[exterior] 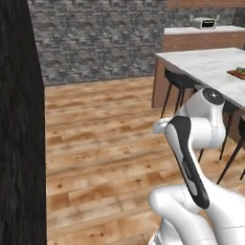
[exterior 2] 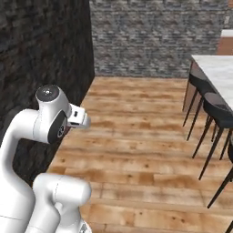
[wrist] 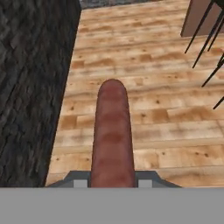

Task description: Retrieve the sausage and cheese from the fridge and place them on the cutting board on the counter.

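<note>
Carrying sausage point(wrist: 112, 135) clamped in my end effector point(wrist: 112, 181), long axis pointing forward; cutting board point(exterior: 238, 72) on table point(exterior: 210, 67) sits far off right.

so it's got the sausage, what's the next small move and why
Probably carry it right, toward the counter. The gripper is shut on the sausage, which hangs over bare wood floor, with a dark wall on the left. The cutting board sits far off on the counter's right edge, so the base likely has to drive there first.
</note>
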